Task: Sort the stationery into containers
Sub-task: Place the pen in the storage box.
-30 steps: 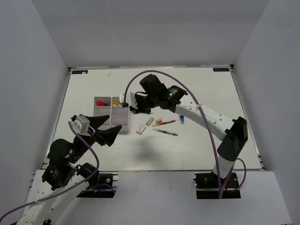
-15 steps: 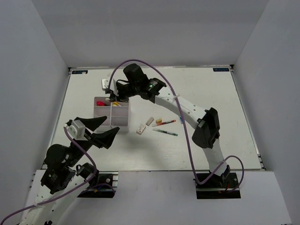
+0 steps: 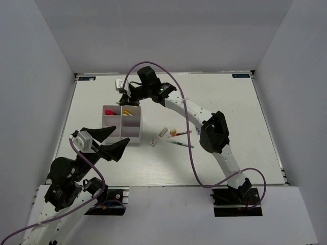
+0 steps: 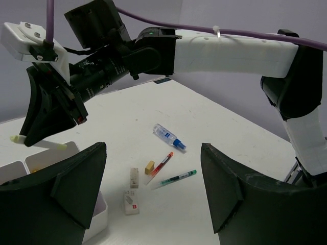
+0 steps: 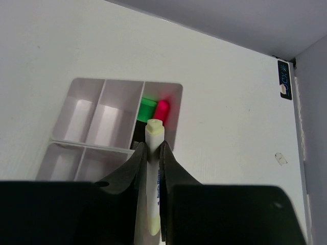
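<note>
Jaws of the right gripper [image 5: 153, 149] are pinching a pale yellow plastic pen [image 5: 154, 130] over the divided white-grey plastic tray [image 5: 97, 82] near the table's left edge, where green- and pink-ended highlighters [image 5: 147, 108] are already lying. The left gripper [image 4: 153, 148] is hanging spread open and empty. A blue-labelled white tube [image 4: 168, 137], thin red pen [image 4: 160, 166], thin green pen [image 4: 176, 178] and small erasers [image 4: 132, 200] are lying unsorted, well in from every edge.

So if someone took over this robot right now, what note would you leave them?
Right claw: shut on a pale yellow pen, held above the tray.
Left claw: open, empty, on the tray's near side.
Done: highlighters with green and pink ends lie in the tray.
Left on the table: red pen, green pen, blue-labelled tube, three small erasers.
Likely next: drop the pen in, then fetch the rest.
</note>
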